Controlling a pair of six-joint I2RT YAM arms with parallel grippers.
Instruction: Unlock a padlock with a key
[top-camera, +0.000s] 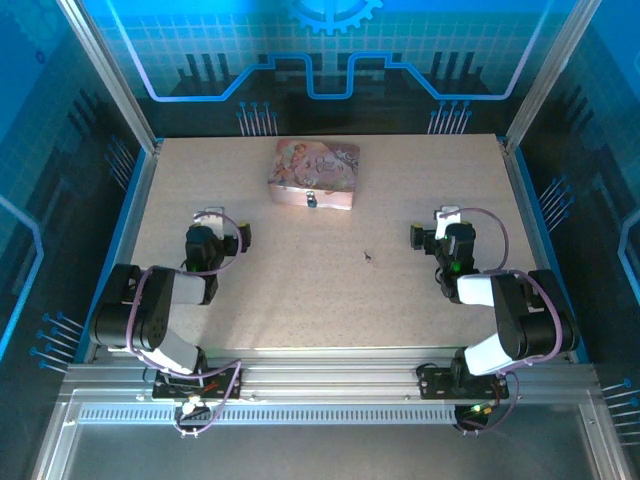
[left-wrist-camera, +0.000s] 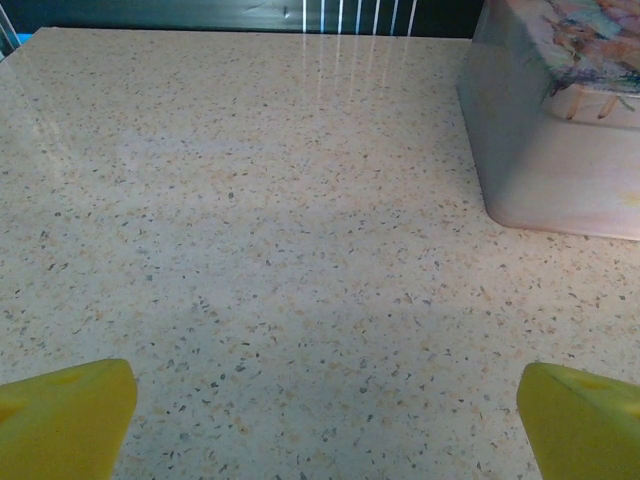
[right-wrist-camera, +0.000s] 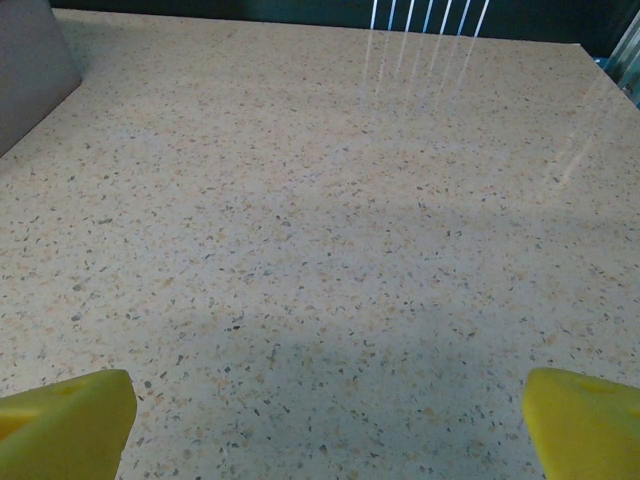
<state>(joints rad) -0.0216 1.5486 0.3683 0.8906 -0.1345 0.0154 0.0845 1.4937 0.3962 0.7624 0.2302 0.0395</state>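
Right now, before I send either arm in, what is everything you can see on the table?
table: one, speckled beige, fills the cell floor.
tin: one, pink with printed lid, far centre.
padlock: one, bluish, at the middle of the tin's near side.
key: one, dark, loose on the table right of centre, apart from the tin.
left tool: one, yellow, open, empty, near left of the tin.
right tool: one, yellow, open, empty, right of the key.
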